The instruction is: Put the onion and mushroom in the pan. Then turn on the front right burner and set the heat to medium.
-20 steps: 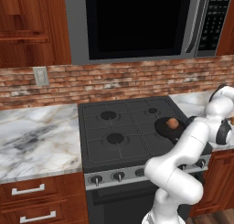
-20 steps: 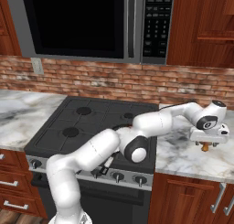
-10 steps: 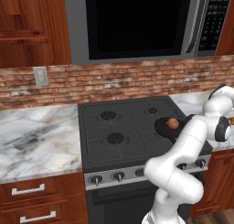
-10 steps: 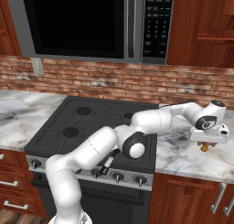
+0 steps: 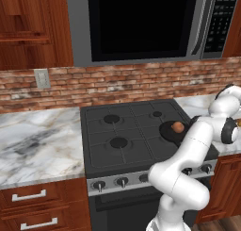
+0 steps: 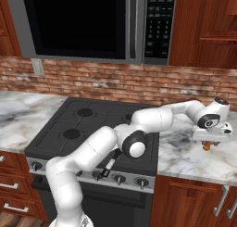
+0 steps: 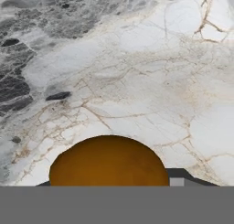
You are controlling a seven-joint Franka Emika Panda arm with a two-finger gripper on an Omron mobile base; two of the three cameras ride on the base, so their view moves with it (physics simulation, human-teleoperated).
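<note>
My gripper (image 6: 208,143) hangs low over the marble counter right of the stove. In the hand view the gripper (image 7: 109,182) has its dark fingertips (image 7: 182,175) against the sides of a smooth, round, orange-brown mushroom (image 7: 109,161), which is just lifted off the marble. The same mushroom (image 6: 207,147) peeks out under the hand in the right base view. The black pan (image 5: 166,131) sits at the stove's front right with a brownish onion (image 5: 177,127) in it. Its handle (image 6: 111,162) sticks out over the stove front. The front right burner is hidden under the pan and my arm.
The stove (image 5: 122,131) has free burners at the left and back, and a row of knobs (image 5: 121,181) along its front. Marble counter (image 5: 37,145) lies left of it and more counter (image 6: 185,154) to its right. A microwave (image 6: 92,22) hangs above.
The fingers have closed in on the mushroom. The hand has stayed low over the same spot on the right counter, and the pan has not moved.
</note>
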